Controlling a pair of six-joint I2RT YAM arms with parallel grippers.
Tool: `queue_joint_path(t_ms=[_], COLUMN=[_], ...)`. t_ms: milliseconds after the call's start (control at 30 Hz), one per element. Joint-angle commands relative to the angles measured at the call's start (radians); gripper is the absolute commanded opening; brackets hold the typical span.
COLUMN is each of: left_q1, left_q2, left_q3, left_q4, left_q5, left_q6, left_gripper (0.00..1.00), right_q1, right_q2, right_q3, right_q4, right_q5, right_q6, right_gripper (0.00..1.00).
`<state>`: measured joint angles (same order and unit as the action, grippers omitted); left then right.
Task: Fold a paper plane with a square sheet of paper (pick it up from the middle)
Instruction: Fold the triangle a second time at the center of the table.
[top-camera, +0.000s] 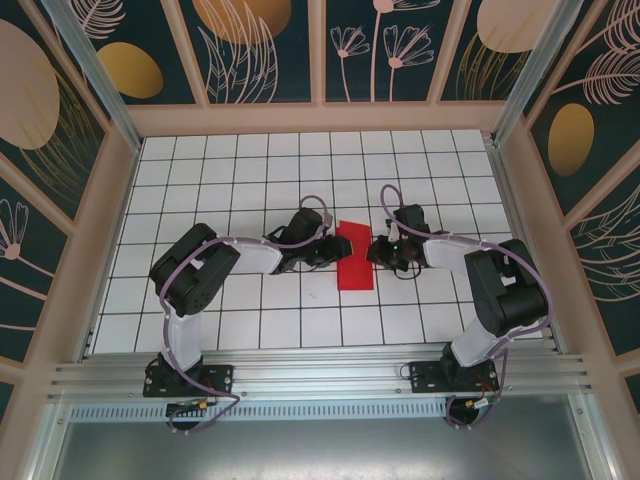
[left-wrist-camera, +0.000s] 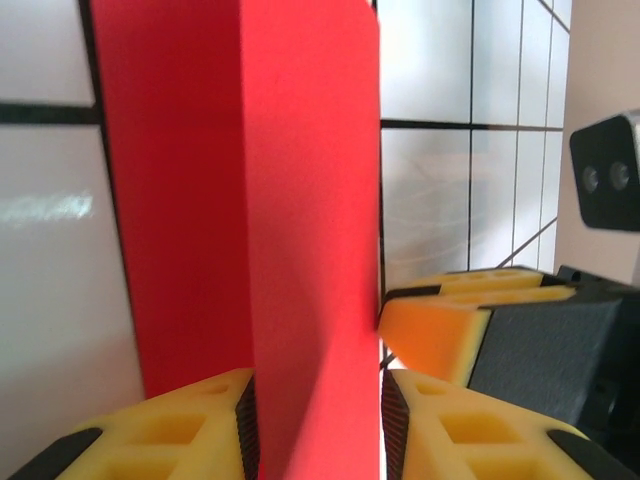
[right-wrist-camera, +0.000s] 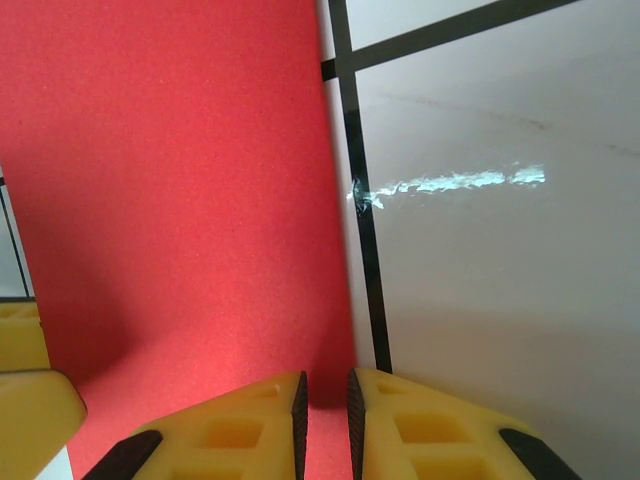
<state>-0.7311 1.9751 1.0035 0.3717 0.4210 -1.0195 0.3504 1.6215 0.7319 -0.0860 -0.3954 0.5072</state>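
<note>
While both arms lean in over the white tiled table (top-camera: 250, 180), the overhead view has the red paper (top-camera: 355, 260) lying flat near the middle as a narrow upright strip. The left gripper (top-camera: 322, 250) is at its left edge and the right gripper (top-camera: 382, 250) at its right edge. From that height I can't make out the jaws. Looking down the left wrist, the left gripper (left-wrist-camera: 318, 385) has its jaws spread partway. A lighter band of the red paper (left-wrist-camera: 200, 200) runs up through the gap like a raised flap, from one pad to the other, though I cannot tell whether the pads bear on it. A yellow finger (left-wrist-camera: 440, 315) of the right gripper touches that flap's right edge. Down the right wrist, the right gripper (right-wrist-camera: 325, 385) has its jaws all but pressed together, right at the edge of the red paper (right-wrist-camera: 170, 200). Red shows in the slit, but I can't say whether the edge is caught. To my eye this is the first lengthwise fold, with the centre crease being set and no nose folds made. The next move would call for laying the flap down edge to edge and pressing along the crease without dragging the thin sheet across the tiles.
</note>
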Motion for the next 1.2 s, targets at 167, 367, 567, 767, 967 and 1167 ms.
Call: queue_joint_path(t_ms=[167,367,567,767,967,1167], left_q1=[0.023,0.034,0.035,0.035,0.035,0.035], left_q2=[0.040,0.034,-0.030,-0.125,-0.172,-0.199], left_q3=[0.061,0.060,0.018,-0.025,-0.082,-0.117], left_q4=[0.007,-0.002,-0.018,-0.119,-0.170,-0.182], left_q5=[0.025,0.020,0.024,-0.004,-0.008,-0.042], left_q6=[0.007,0.015,0.016,0.064,0.089,0.085], left_gripper=[0.36,0.09,0.00,0.00,0.00,0.00], right_q1=[-0.006,-0.006,-0.007,0.023,0.088,0.190], right_q2=[0.008,-0.018,-0.134,-0.243,-0.291,-0.354], right_q3=[0.014,0.018,0.011,-0.025,-0.069,-0.093], right_q4=[-0.011,-0.023,-0.052,-0.058,-0.041,-0.044], right_q5=[-0.026,-0.035,-0.020,0.026,0.070,0.180], right_q6=[-0.005,-0.001,0.020,0.037,0.057,0.071], right_gripper=[0.22,0.22,0.25,0.29,0.33,0.40])
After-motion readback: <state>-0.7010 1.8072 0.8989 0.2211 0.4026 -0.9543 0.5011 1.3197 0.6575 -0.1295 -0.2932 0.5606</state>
